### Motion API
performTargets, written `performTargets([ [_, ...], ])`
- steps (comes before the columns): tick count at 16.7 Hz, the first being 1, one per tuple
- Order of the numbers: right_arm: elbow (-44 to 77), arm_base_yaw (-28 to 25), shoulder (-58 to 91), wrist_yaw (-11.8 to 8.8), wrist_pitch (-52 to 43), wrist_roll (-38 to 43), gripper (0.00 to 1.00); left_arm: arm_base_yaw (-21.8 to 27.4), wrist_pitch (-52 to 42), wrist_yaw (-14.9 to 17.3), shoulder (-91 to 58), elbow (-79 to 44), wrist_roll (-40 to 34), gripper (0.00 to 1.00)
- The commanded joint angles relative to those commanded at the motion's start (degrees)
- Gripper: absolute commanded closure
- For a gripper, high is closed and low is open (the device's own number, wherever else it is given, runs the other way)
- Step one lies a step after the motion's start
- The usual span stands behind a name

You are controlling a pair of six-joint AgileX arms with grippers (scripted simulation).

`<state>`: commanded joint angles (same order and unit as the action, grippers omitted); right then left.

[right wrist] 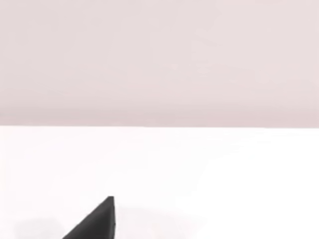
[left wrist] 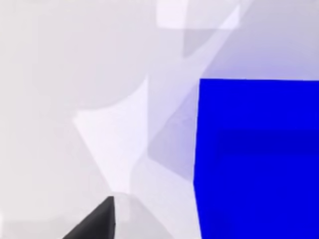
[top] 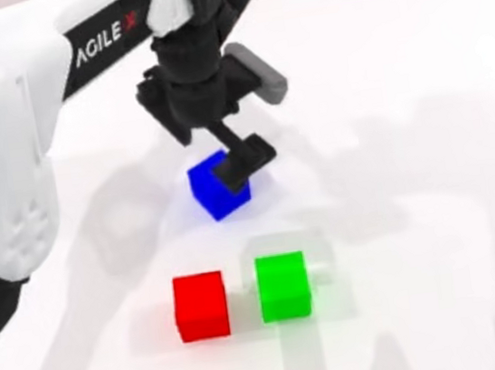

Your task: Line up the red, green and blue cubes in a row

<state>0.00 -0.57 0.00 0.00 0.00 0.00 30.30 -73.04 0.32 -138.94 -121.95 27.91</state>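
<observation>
Left arm reaching down over blue cube; right arm not seen from above.

Left arm comes in from the far left corner of the tabletop (top: 416,81), wrist angled down, left gripper (top: 237,163) at the blue cube (top: 219,187), one finger (top: 246,160) over its top right edge; can't tell if it's pinching or spread. Blue cube sits mid-table. Red cube (top: 200,306) and green cube (top: 283,285) lie nearer the front edge, side by side, apart, red on the left.

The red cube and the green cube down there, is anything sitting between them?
No. In the top view a bare strip of white table separates the red cube from the green cube; the blue cube sits farther back.
</observation>
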Motion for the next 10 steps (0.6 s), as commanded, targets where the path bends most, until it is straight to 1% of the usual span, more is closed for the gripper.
performTargets([
  [3,0.00,0.00,0.00,0.00,0.00,0.00,0.00,-0.10,7.90,0.01,-1.19,6.13,0.12,0.00],
  [5,0.00,0.00,0.00,0.00,0.00,0.00,0.00,-0.15,10.97,0.02,-1.84,8.93,0.19,0.00],
  [10,0.00,0.00,0.00,0.00,0.00,0.00,0.00,-0.15,11.67,0.02,-2.06,9.58,0.22,0.00],
])
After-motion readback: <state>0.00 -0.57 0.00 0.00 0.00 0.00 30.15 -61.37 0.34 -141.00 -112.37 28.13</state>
